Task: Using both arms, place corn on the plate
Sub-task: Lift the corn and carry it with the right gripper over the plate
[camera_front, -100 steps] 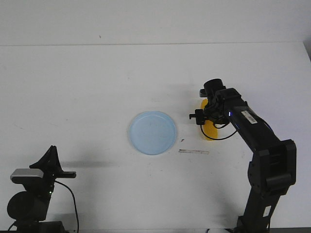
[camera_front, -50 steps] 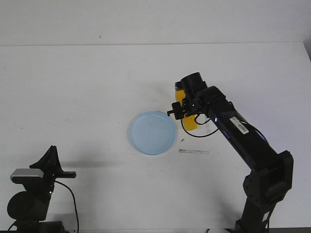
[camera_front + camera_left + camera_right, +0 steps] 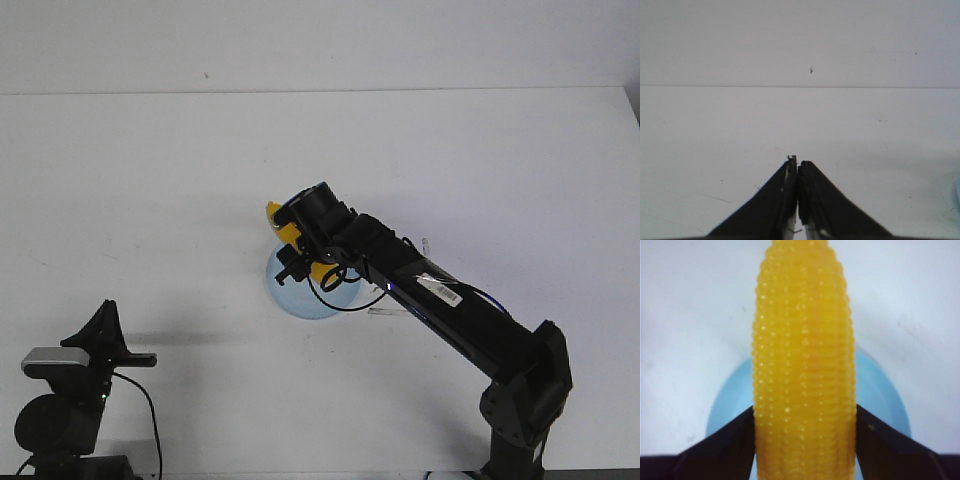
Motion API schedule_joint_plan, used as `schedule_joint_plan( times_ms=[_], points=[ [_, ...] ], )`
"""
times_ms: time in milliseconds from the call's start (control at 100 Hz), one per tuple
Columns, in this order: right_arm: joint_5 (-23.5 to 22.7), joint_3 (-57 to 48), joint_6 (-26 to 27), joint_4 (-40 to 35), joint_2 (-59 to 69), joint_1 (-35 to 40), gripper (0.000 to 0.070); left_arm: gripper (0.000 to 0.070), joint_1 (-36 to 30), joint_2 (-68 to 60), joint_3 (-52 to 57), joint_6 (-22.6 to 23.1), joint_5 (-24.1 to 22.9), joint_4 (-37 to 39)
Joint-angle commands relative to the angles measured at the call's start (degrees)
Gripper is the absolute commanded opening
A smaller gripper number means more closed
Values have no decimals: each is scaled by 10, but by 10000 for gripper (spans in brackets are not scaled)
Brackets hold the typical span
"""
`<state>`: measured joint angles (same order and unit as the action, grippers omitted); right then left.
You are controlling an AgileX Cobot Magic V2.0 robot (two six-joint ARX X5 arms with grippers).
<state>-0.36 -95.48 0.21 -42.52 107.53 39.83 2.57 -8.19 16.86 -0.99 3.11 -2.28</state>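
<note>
Above the plate (image 3: pixel 300 292), at about the 11 o'clock part of its rim, the right gripper (image 3: pixel 805 440) pinches the corn (image 3: pixel 804 365) between both fingers, and the arm hides part of the plate in the front view. The corn's far tip is cut off in the right wrist view. Near the counter's (image 3: pixel 150 180) 7 o'clock corner, the left gripper (image 3: pixel 798 175) is pressed together with nothing in it.

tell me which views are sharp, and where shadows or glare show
Front view: sharp overall, soft shadow on the table beside the left gripper. Right wrist view: corn fills the middle of the frame, kernels slightly soft, small highlights on them; plate behind is blurred. Left wrist view: evenly lit, no glare, only a faint shadow on the table.
</note>
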Motion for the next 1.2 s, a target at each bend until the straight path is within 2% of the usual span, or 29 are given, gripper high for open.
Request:
schedule_joint_plan(
  times_ms=[0, 620, 890, 1130, 1190],
  points=[
    [2, -10, -4, 6, 25, 9, 322, 1, 1, 1, 2, 3, -2, 8],
    [4, -9, -1, -39, 90, 16, 322, 2, 1, 1, 2, 3, -2, 8],
    [4, -9, 23, -42, 90, 10, 326, 2, 1, 1, 2, 3, -2, 8],
    [7, -9, 46, -52, 90, 9, 387, 1, 1, 1, 2, 3, -2, 8],
    [8, -9, 47, -56, 90, 10, 431, 2, 1, 1, 2, 3, -2, 8]
  ],
)
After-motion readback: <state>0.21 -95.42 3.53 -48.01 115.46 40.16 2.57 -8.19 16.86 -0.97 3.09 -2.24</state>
